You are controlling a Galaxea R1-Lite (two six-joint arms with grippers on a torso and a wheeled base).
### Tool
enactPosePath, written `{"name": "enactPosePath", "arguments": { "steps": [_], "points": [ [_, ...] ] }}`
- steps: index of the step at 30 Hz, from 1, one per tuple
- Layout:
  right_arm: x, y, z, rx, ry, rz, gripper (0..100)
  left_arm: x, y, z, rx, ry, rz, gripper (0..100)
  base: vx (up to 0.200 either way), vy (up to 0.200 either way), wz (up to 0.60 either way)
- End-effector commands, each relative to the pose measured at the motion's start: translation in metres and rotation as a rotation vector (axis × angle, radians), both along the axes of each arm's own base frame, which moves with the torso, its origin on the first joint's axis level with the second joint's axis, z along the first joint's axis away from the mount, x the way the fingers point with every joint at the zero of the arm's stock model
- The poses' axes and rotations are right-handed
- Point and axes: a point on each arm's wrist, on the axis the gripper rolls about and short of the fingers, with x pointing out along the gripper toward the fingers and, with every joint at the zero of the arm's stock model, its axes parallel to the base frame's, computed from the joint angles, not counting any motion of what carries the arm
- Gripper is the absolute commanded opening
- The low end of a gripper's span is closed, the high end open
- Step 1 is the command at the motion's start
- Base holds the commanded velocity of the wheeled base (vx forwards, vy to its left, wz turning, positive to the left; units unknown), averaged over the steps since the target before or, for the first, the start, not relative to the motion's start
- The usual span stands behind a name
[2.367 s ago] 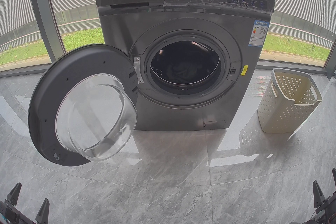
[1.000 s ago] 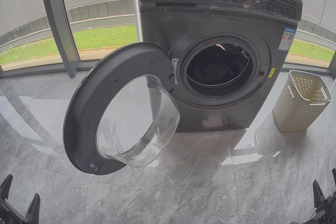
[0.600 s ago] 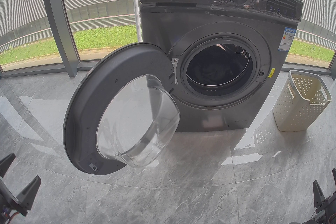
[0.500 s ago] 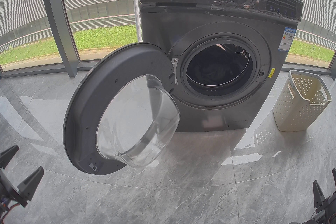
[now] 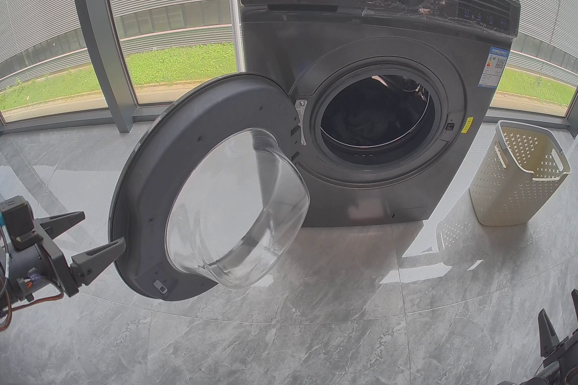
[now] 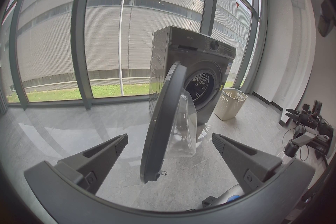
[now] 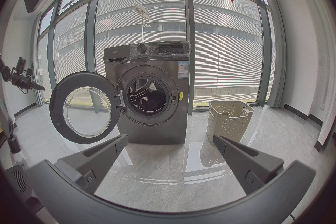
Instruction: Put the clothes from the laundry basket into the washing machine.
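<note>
The grey washing machine [image 5: 373,25] stands with its round door [image 5: 180,163] swung wide open to the left. Dark clothes [image 5: 367,127] lie inside the drum, also seen in the right wrist view [image 7: 150,102]. A cream perforated laundry basket [image 5: 512,187] sits on the floor right of the machine; no clothes show in its visible inside. My left gripper [image 5: 102,230] is open, its fingers pointing at the door's outer lower-left edge, and the door's rim [image 6: 161,123] stands between them in the left wrist view. My right gripper [image 5: 561,317] is low at the right, open and empty [image 7: 170,137].
Tall windows with a grey pillar [image 5: 99,25] run behind the machine. Polished marble floor [image 5: 361,314] stretches wide in front of the machine and basket. The open door juts out over the floor on the left side.
The head camera shifted left early on, then held still. My left gripper rose from the bottom corner and turned toward the door's edge. The right gripper shifted along with the head camera and is now still.
</note>
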Motion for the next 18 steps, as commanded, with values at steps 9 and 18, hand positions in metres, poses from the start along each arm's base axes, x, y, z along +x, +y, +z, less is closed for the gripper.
{"name": "enactPosePath", "arguments": {
  "steps": [9,18],
  "points": [
    [0.0,0.0,-0.005,-0.001,0.004,-0.001,100,0.041,-0.014,-0.011,-0.005,0.081,-0.093,100,0.0,0.0,0.0],
    [0.0,0.0,-0.005,-0.001,0.004,0.001,100,0.03,-0.047,-0.007,-0.092,0.087,-0.277,100,0.0,0.0,0.0]
  ]
}}
